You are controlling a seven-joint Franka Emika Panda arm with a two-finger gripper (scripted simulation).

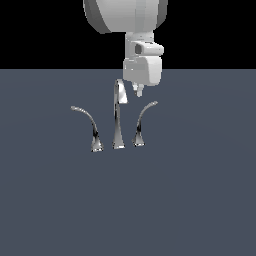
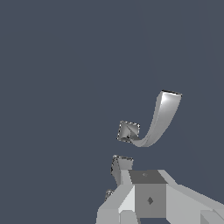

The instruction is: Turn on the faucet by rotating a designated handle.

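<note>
Chrome and thin, the handle [image 1: 142,122] rises steeply from its flared base just below and slightly beside the gripper [image 1: 138,91], whose finger spread I cannot tell, while the faucet [image 1: 119,115] spout stands close alongside, the longer lever [image 1: 88,125] farther off.

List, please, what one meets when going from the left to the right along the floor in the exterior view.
Long, low-sweeping thin chrome lever → tall slim chrome spout with hooked head → shorter, steeper chrome lever, the handle. The white gripper hangs above, between the spout and the handle.
</note>
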